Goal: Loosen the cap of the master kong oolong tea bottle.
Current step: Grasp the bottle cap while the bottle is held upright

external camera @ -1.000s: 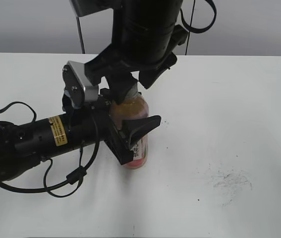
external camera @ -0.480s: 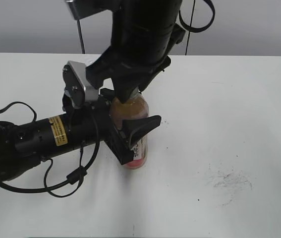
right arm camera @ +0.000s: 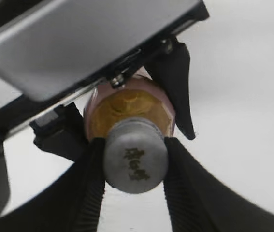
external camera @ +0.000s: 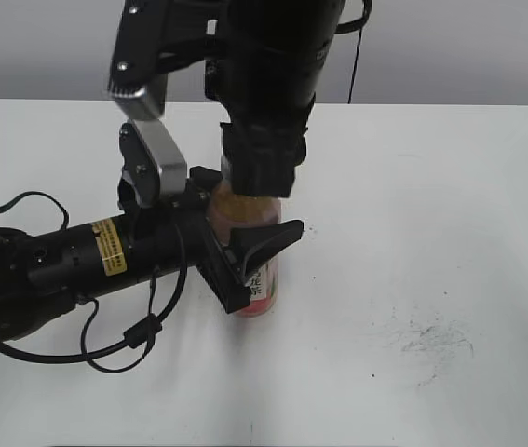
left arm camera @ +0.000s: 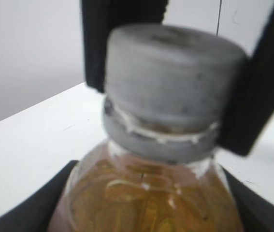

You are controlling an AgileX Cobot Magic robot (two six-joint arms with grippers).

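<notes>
Cables loop on the white table [external camera: 450,186] at the far left of the exterior view, trailing from the left arm [external camera: 68,261], which lies low and nearly horizontal with a yellow sticker [external camera: 105,245] on its black barrel. At its tip the left end effector [external camera: 245,261] is clamped around the body of the master kong oolong tea bottle [external camera: 259,279], one dark finger [external camera: 268,240] wrapping across the front of the pink label. The bottle stands upright on the table, a little left of the middle, its amber tea showing just beneath the grip of the other arm.

The right arm [external camera: 273,65] drops down from above onto the bottle's top, and the left arm's silver bracket [external camera: 147,112] sits just left of the neck. In the right wrist view the right end effector [right arm camera: 136,166] is closed on the cap [right arm camera: 136,157], one black finger [right arm camera: 91,183] pressed to each side, with the faint dark mark on the grey top facing the camera. The left wrist view shows the same cap from the side, blurred; a thin gap between the cap and the ring below it seems to show, though the focus is too soft to be sure. Further right on the table lies a patch of grey scuff marks [external camera: 431,340].
</notes>
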